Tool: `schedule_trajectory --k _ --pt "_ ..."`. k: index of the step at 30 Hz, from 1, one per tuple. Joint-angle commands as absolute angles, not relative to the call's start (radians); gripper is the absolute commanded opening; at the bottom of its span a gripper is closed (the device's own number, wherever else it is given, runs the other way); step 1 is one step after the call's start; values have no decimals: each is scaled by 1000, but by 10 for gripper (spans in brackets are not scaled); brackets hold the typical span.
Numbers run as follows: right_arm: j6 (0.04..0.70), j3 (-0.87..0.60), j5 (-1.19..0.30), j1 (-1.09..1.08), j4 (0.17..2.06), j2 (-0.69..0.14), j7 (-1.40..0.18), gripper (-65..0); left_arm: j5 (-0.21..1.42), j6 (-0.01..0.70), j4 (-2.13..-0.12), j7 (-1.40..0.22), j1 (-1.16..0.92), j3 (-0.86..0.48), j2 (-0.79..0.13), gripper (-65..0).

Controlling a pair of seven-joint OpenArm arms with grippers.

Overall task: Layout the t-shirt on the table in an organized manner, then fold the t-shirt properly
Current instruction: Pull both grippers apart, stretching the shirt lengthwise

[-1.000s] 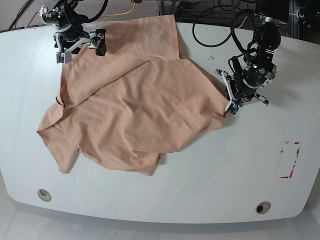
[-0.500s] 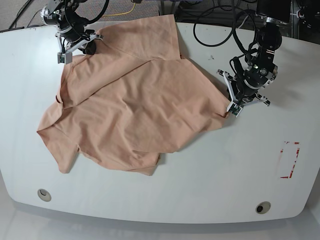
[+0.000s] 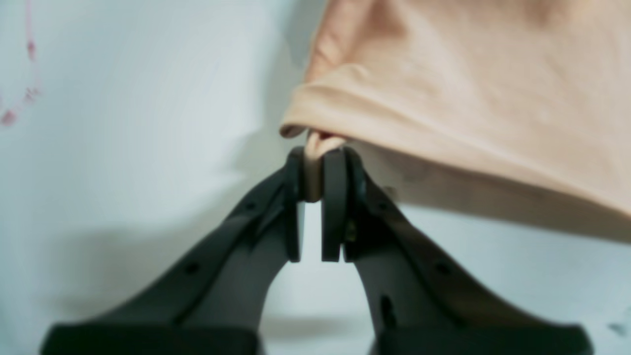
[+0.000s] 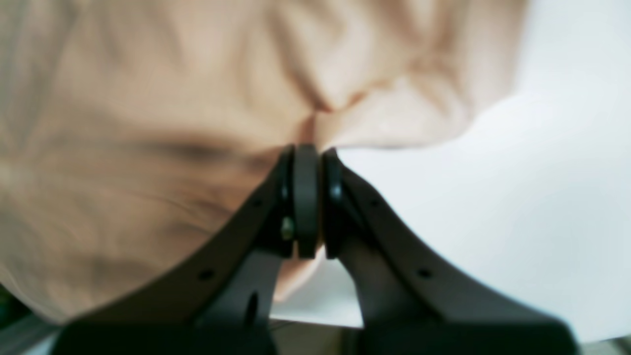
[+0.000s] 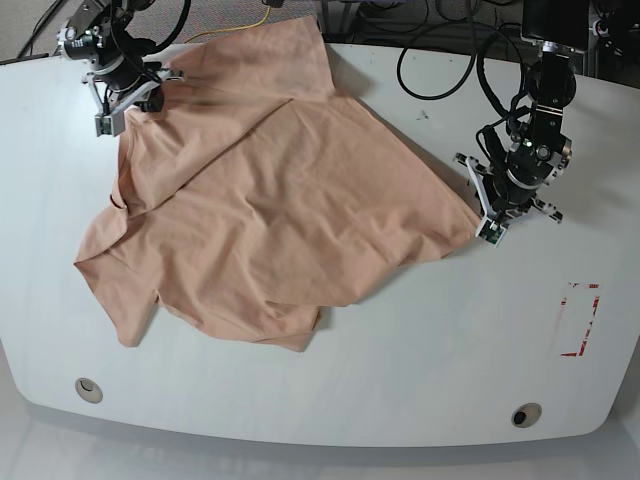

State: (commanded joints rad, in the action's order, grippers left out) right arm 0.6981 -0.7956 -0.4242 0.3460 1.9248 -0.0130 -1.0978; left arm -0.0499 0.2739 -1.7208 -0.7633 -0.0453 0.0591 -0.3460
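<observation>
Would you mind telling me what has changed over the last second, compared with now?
The right pincer, open a second ago, closed on the t-shirt and pulled its top edge toward the table's far left corner. The left pincer, shut on the opposite edge, drew it outward toward the red tape mark's side, stretching the cloth. The shirt's lower folds stayed put.

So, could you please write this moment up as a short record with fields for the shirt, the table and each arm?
shirt: peach t-shirt, crumpled and not spread flat, lower part doubled over
table: white table, red tape mark near its right edge in the base view
left gripper: left gripper has its jaws shut on a pinch of the shirt's edge, at the shirt's right side in the base view
right gripper: right gripper has its jaws shut on the shirt's edge, at the far left corner in the base view
</observation>
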Motion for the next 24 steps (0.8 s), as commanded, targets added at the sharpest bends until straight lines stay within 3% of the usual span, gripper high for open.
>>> schedule_trajectory --k 24 --pt "698 -792 -424 41 1946 -265 -1302 -650 -325 275 -1801 -763 246 58 -351 -618"
